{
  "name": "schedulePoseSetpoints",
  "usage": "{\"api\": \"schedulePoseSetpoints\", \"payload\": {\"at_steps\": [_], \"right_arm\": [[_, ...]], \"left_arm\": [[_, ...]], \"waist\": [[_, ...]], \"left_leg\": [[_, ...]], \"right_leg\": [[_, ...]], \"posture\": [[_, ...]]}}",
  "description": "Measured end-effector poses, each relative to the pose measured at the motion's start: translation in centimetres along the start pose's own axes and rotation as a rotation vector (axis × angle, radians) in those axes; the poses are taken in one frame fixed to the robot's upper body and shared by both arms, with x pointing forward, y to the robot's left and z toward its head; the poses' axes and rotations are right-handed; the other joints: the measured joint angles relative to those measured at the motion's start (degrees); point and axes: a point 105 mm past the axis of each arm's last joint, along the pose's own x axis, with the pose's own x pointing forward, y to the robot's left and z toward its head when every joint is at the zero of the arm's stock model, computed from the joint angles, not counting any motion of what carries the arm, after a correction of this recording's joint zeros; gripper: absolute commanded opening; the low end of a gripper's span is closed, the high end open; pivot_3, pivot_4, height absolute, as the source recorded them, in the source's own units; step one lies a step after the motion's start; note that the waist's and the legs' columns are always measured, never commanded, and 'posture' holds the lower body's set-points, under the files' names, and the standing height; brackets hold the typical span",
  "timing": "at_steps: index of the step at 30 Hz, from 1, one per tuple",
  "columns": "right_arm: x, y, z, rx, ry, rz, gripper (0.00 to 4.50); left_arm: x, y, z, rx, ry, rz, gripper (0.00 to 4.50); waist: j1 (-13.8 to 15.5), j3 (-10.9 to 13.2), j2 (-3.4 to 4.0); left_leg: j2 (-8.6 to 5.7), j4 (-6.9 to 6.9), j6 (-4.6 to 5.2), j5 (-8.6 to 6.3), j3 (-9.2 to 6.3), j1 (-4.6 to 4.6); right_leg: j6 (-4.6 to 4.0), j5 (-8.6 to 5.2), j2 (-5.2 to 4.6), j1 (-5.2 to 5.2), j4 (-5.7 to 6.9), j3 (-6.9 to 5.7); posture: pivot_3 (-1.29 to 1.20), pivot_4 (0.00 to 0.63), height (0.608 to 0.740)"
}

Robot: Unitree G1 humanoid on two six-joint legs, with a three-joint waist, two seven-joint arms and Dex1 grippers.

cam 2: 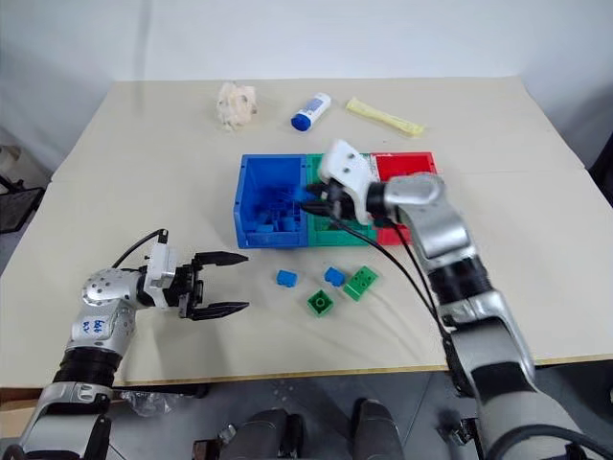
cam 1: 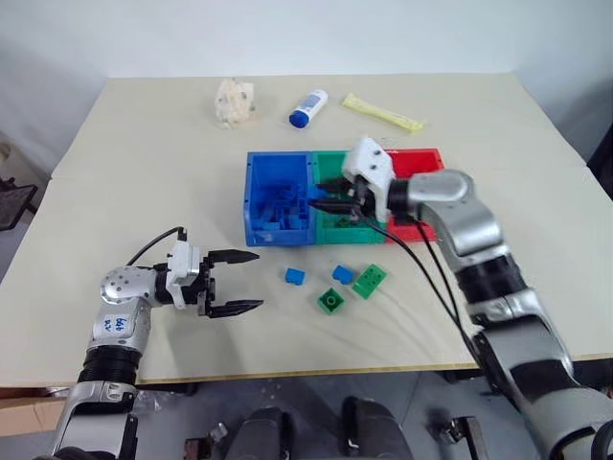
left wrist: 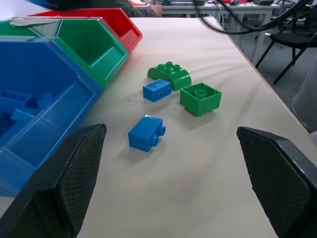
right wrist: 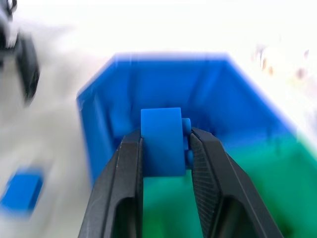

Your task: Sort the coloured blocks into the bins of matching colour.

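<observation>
Right wrist: right claw pinches blue block (tightly).

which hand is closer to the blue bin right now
The right hand: shut on a blue block, it hangs at the blue bin's edge beside the green bin. The left hand hovers open over the table, well short of it.

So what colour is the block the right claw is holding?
Blue. The block is pinched in the right claw, best seen in the right wrist view.
</observation>
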Motion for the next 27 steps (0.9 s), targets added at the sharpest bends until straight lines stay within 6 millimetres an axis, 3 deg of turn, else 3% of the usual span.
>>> {"api": "schedulePoseSetpoints", "payload": {"at_steps": [2,11,13,19,23,27], "right_arm": [[1.2,-0.4,-0.1,0.011,-0.013,-0.018,0.91],[2.8,0.2,-0.4,0.013,-0.048,0.004,3.97],[2.7,0.2,-0.2,0.009,-0.052,0.009,4.46],[1.5,0.8,0.2,-0.019,-0.066,0.051,4.46],[-2.0,2.2,-0.5,-0.014,-0.068,0.103,4.46],[-6.7,3.3,-2.4,0.000,-0.017,0.109,4.46]], "left_arm": [[-0.1,-0.1,-0.1,-0.003,0.002,0.003,4.50],[0.0,-0.2,0.0,0.003,0.002,0.010,4.50],[0.0,-0.2,0.0,0.003,0.002,0.010,4.50],[0.2,0.0,0.3,0.016,-0.002,0.004,4.50],[0.3,0.4,0.5,0.020,-0.006,0.000,4.50],[0.3,0.5,0.3,0.009,-0.006,-0.008,4.50]], "waist": [[-0.32,0.00,0.00],[-0.61,0.00,0.00],[-0.60,0.00,0.00],[-0.35,0.00,0.00],[-0.10,0.00,0.00],[0.00,0.01,-0.01]], "left_leg": [[-0.06,-0.01,0.00,0.00,-0.04,0.00],[-0.05,-0.06,0.00,0.00,-0.12,0.00],[-0.05,-0.06,0.00,0.00,-0.12,0.00],[-0.06,-0.04,0.00,0.00,-0.18,-0.02],[-0.12,0.02,0.00,0.00,-0.34,-0.07],[-0.11,0.01,0.00,0.00,-0.27,-0.09]], "right_leg": [[0.00,0.00,-0.01,0.01,0.00,0.01],[0.00,0.00,0.01,0.01,0.00,0.00],[0.00,0.00,0.01,0.01,-0.01,0.02],[0.00,0.00,0.00,0.03,-0.01,0.01],[0.00,0.00,-0.01,0.12,-0.07,0.01],[0.01,0.00,-0.01,0.13,-0.18,0.00]], "posture": [[0.00,0.150,0.740],[0.00,0.150,0.740],[0.00,0.150,0.740],[0.00,0.150,0.740],[0.00,0.150,0.740],[0.00,0.150,0.740]]}}
